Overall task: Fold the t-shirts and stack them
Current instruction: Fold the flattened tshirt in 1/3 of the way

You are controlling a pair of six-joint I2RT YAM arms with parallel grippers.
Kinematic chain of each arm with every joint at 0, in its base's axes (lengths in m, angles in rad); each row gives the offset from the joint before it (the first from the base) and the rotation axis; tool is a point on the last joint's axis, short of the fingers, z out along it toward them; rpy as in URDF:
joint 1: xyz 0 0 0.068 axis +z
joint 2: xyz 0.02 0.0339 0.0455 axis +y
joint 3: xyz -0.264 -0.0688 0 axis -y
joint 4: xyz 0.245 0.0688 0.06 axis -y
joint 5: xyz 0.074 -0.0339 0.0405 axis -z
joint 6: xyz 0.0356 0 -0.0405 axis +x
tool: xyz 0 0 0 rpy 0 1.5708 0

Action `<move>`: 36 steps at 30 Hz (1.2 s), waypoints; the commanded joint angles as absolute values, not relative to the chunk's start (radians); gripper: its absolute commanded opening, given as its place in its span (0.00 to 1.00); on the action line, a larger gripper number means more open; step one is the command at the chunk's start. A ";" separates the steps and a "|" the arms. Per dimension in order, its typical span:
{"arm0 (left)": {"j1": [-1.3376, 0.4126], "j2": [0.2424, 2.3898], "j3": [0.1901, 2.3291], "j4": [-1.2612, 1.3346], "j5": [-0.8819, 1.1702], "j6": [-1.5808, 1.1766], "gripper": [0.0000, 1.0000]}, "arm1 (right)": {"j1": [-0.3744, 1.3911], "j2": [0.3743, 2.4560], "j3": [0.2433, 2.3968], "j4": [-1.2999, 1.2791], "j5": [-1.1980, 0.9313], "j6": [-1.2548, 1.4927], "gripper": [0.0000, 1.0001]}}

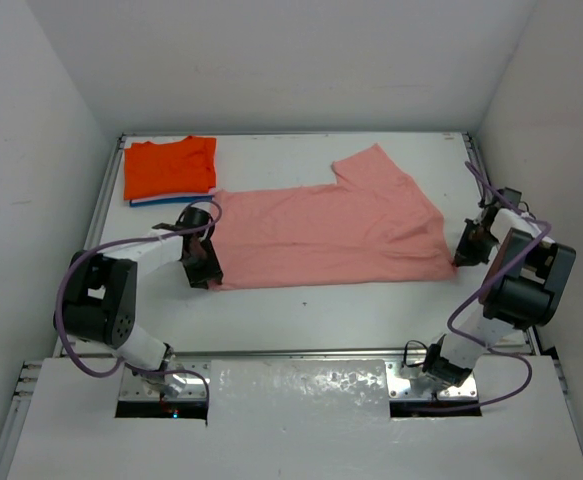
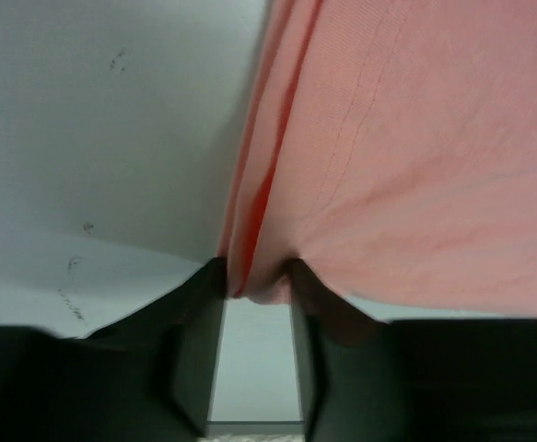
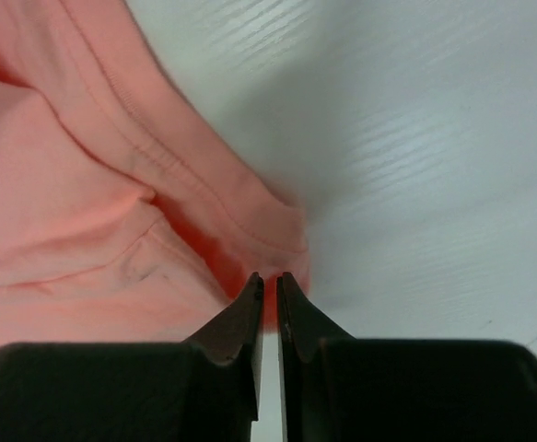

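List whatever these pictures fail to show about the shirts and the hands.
1. blue shirt, top view: only a thin edge shows under the orange shirt; the rest is covered.
2. pink shirt, both wrist views: cut off by the frame edges; its underside faces down, unseen in every view.
3. left hand and right hand, top view: fingertips too small and dark to read there.

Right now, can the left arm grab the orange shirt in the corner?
Probably not yet. The left gripper is only now letting go of the pink shirt. Nothing blocks the way to the orange shirt beyond.
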State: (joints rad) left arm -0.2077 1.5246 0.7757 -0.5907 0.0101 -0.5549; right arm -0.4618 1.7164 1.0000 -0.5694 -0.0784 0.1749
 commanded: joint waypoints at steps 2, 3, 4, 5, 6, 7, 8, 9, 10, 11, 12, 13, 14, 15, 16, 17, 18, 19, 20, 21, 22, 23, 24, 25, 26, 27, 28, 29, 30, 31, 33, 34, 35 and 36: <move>-0.195 1.468 0.804 -0.620 0.019 -0.538 0.45 | -0.460 1.655 1.015 -0.520 -0.127 0.172 0.13; -0.195 1.456 0.817 -0.626 0.006 -0.537 0.47 | -0.459 1.657 1.028 -0.520 -0.136 0.178 0.13; -0.195 1.444 0.854 -0.647 0.005 -0.531 0.49 | -0.459 1.658 1.043 -0.534 -0.140 0.181 0.13; -0.195 1.442 0.877 -0.663 0.005 -0.526 0.49 | -0.457 1.660 1.057 -0.540 -0.141 0.183 0.14; -0.195 1.443 0.905 -0.679 -0.029 -0.520 0.50 | -0.453 1.657 1.081 -0.548 -0.143 0.187 0.15; -0.195 1.447 0.955 -0.695 -0.037 -0.508 0.50 | -0.449 1.654 1.091 -0.551 -0.144 0.189 0.17; -0.195 1.454 0.977 -0.712 -0.046 -0.502 0.50 | -0.446 1.649 1.098 -0.551 -0.152 0.190 0.21; -0.193 1.459 1.000 -0.713 -0.060 -0.496 0.50 | -0.436 1.641 1.110 -0.542 -0.155 0.196 0.29; -0.192 1.465 1.041 -0.715 -0.066 -0.482 0.50 | -0.428 1.641 1.117 -0.537 -0.159 0.198 0.32; -0.190 1.485 1.061 -0.721 -0.075 -0.466 0.50 | -0.410 1.654 1.132 -0.525 -0.187 0.199 0.35; -0.189 1.496 1.083 -0.719 -0.074 -0.466 0.50 | -0.399 1.664 1.143 -0.525 -0.204 0.201 0.35; -0.187 1.509 1.116 -0.715 -0.072 -0.447 0.50 | -0.385 1.673 1.155 -0.528 -0.213 0.201 0.37; -0.186 1.538 1.132 -0.709 -0.071 -0.434 0.49 | -0.355 1.684 1.169 -0.528 -0.216 0.202 0.38; -0.181 1.555 1.149 -0.709 -0.066 -0.425 0.49 | -0.339 1.692 1.193 -0.528 -0.216 0.201 0.39; -0.178 1.574 1.176 -0.713 -0.063 -0.413 0.48 | -0.324 1.704 1.204 -0.531 -0.209 0.199 0.39; -0.173 1.603 1.184 -0.721 -0.058 -0.410 0.44 | -0.299 1.707 1.225 -0.532 -0.198 0.201 0.39; -0.172 1.614 1.190 -0.722 -0.042 -0.407 0.42 | -0.293 1.712 1.233 -0.532 -0.193 0.215 0.39; -0.172 1.621 1.190 -0.723 -0.037 -0.408 0.39 | -0.290 1.720 1.239 -0.532 -0.199 0.224 0.39; -0.170 1.631 1.184 -0.710 -0.032 -0.414 0.36 | -0.288 1.723 1.246 -0.529 -0.207 0.242 0.39; -0.172 1.631 1.166 -0.698 -0.016 -0.423 0.33 | -0.287 1.724 1.246 -0.520 -0.224 0.248 0.39; -0.172 1.634 1.160 -0.683 -0.006 -0.428 0.30 | -0.287 1.721 1.243 -0.509 -0.235 0.253 0.39; -0.172 1.643 1.157 -0.663 -0.006 -0.433 0.26 | -0.285 1.721 1.235 -0.499 -0.244 0.256 0.39; -0.172 1.647 1.157 -0.655 -0.005 -0.437 0.23 | -0.282 1.723 1.233 -0.483 -0.247 0.255 0.39; -0.172 1.661 1.163 -0.634 -0.005 -0.437 0.21 | -0.281 1.738 1.235 -0.479 -0.245 0.252 0.40; -0.172 1.664 1.166 -0.617 0.026 -0.433 0.18 | -0.276 1.749 1.250 -0.477 -0.250 0.241 0.41; -0.172 1.666 1.167 -0.598 0.072 -0.420 0.18 | -0.276 1.764 1.261 -0.476 -0.253 0.239 0.43; -0.173 1.664 1.163 -0.575 0.104 -0.414 0.18 | -0.276 1.778 1.270 -0.474 -0.262 0.236 0.46; -0.175 1.658 1.155 -0.522 0.138 -0.413 0.18 | -0.275 1.804 1.285 -0.466 -0.267 0.235 0.50; -0.176 1.655 1.144 -0.499 0.208 -0.414 0.19 | -0.275 1.818 1.293 -0.454 -0.268 0.230 0.52; -0.176 1.655 1.123 -0.456 0.241 -0.416 0.19 | -0.275 1.833 1.299 -0.450 -0.281 0.224 0.53; -0.189 1.658 1.108 -0.442 0.268 -0.423 0.20 | -0.276 1.891 1.330 -0.462 -0.311 0.199 0.55; -0.202 1.657 1.095 -0.436 0.264 -0.422 0.20 | -0.275 1.911 1.341 -0.466 -0.333 0.192 0.56; -0.206 1.654 1.089 -0.434 0.258 -0.423 0.20 | -0.275 1.928 1.356 -0.466 -0.359 0.193 0.56; -0.207 1.654 1.075 -0.433 0.246 -0.426 0.20 | -0.276 1.960 1.367 -0.471 -0.359 0.195 0.56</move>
State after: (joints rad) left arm -0.1921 1.6718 1.1030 -0.5064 0.1963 -0.4271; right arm -0.2790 1.9141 1.3087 -0.4904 -0.2916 0.2188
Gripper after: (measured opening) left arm 0.194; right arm 0.559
